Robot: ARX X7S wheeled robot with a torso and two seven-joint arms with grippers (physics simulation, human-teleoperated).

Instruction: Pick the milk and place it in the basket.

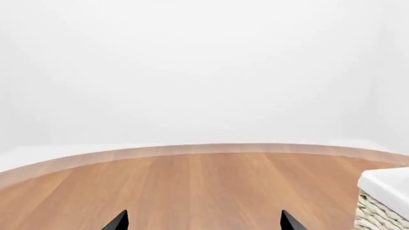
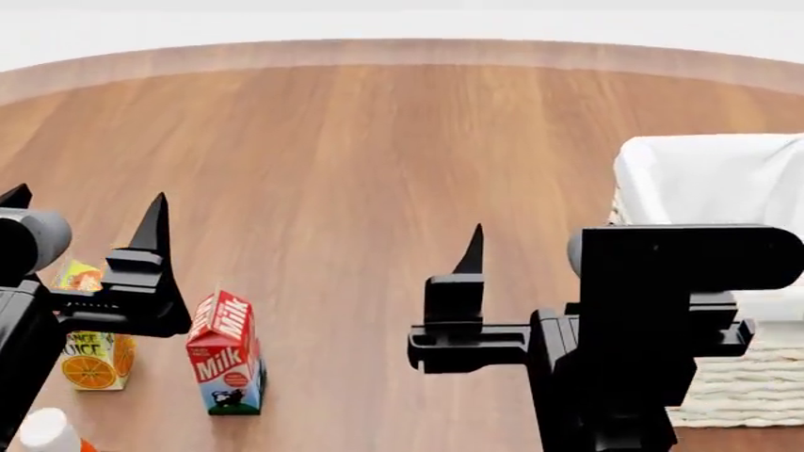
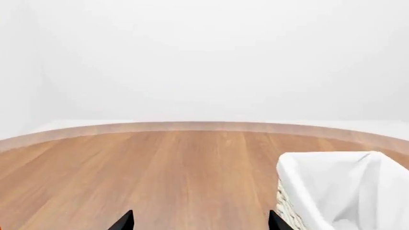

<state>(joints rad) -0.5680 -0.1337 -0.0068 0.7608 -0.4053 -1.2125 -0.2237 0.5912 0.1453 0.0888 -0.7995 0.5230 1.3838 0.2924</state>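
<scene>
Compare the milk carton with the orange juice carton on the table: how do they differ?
The milk carton is red on top with a blue-green base; the orange juice carton is yellow-orange. The milk stands in full view, while the left arm partly hides the juice. The milk stands nearer the basket. Both stand upright on the wooden table.

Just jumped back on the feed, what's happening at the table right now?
Nothing is held yet. Both arms hang above the wooden table with jaws spread: the left gripper and the right gripper are empty. The milk stands upright near the left arm, beside the orange juice carton. The basket sits on the right, partly behind the right arm. The pick hasn't started.
</scene>
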